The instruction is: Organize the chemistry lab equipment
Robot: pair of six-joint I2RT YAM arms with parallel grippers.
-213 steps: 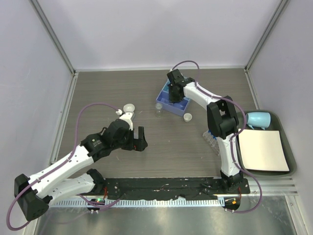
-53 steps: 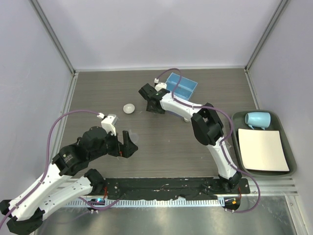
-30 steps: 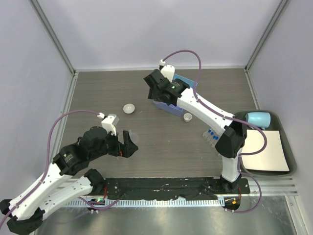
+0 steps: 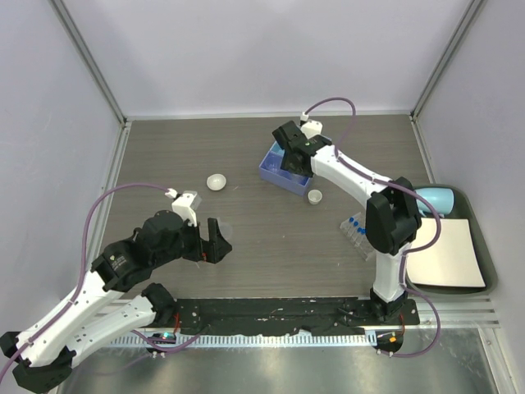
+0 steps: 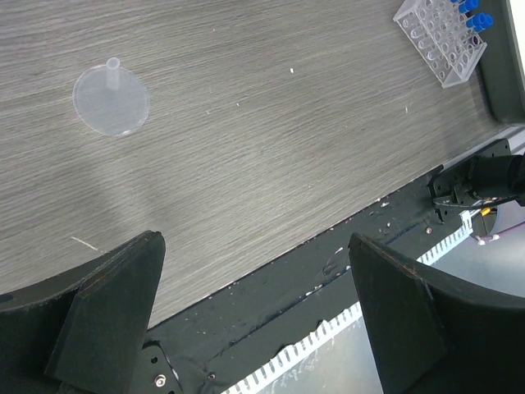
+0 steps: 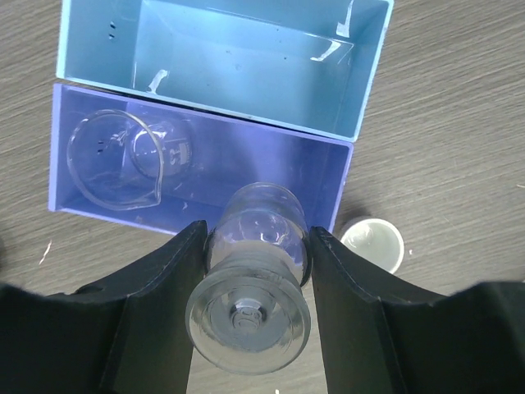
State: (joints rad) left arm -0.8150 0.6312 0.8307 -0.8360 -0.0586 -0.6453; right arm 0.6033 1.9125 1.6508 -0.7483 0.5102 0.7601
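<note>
Bright, even light — soft shadows, sharp focus throughout.

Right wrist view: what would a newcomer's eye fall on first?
The right end effector grips a small clear stoppered bottle over the violet compartment of the blue tray, where a beaker stands upright. A small white dish sits on the table just outside the tray's corner.

Blue tray (image 6: 246, 74), grey woodgrain table (image 5: 271, 139), white dish (image 6: 372, 243)
</note>
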